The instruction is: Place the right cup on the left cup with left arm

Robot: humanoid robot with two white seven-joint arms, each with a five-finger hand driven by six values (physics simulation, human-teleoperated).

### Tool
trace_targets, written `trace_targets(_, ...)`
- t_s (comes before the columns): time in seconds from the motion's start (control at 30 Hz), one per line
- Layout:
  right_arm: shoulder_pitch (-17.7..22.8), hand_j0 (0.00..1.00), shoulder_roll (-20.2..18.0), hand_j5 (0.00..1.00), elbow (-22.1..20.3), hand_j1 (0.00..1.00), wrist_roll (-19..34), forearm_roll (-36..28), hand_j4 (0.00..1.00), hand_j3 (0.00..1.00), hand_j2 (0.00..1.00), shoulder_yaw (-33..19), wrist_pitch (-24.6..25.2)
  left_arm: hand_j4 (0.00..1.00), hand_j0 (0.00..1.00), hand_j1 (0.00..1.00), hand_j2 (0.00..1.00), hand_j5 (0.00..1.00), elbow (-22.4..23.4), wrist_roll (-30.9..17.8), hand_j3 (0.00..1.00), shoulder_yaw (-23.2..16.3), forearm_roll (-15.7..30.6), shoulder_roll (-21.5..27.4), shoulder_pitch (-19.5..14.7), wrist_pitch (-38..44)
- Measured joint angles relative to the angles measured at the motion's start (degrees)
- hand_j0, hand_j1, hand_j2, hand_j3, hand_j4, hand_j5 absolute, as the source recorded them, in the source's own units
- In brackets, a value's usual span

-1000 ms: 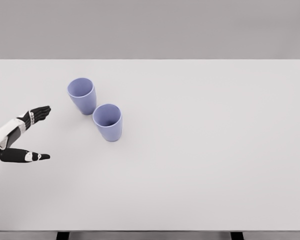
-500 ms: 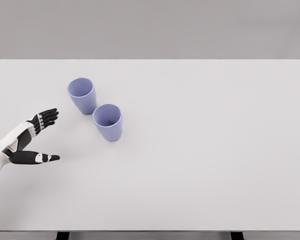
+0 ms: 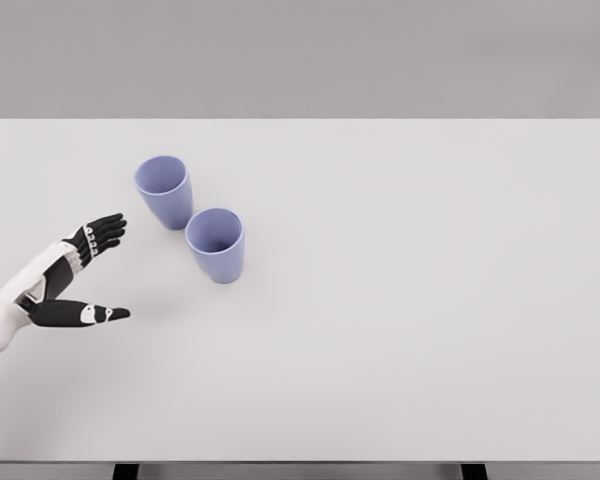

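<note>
White table (image 3: 400, 300), two purple cups (image 3: 163, 190) (image 3: 216, 244), one left hand (image 3: 75, 280) spread

**Count of things in view**

There are two blue cups: the left cup (image 3: 163, 189) and the right cup (image 3: 216, 243), both upright with their mouths open upward, standing just beside each other. There is one white table (image 3: 410, 300) bearing them. One hand shows, the left hand (image 3: 68, 282), coming in at the lower left with its fingers spread.
</note>
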Motion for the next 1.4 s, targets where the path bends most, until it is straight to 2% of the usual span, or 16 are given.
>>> trace_targets(0.33,0.00,1.00,0.00,1.00,0.00,1.00,0.00,0.00,1.00,1.00,1.00,-0.01,0.00,1.00,1.00,1.00,1.00,1.00,0.03,0.00,1.00,0.11,-5.61,-2.13,-0.62,-0.08)
trace_targets(0.97,0.00,1.00,0.00,1.00,0.00,1.00,0.01,0.00,1.00,1.00,1.00,-0.01,0.00,1.00,1.00,1.00,1.00,1.00,0.90,0.00,1.00,-0.17,-6.21,-5.84,-2.99,0.12)
trace_targets(1.07,0.00,1.00,0.00,1.00,0.00,1.00,0.00,0.00,1.00,1.00,1.00,0.00,0.01,1.00,1.00,1.00,1.00,1.00,1.38,0.00,1.00,-0.72,-6.16,-6.33,-4.57,0.16)
trace_targets(1.4,0.00,1.00,0.00,1.00,0.00,1.00,0.00,0.00,1.00,1.00,1.00,-0.01,0.01,1.00,1.00,1.00,1.00,1.00,2.33,0.07,1.00,-1.36,-6.29,-8.86,-4.57,1.82)
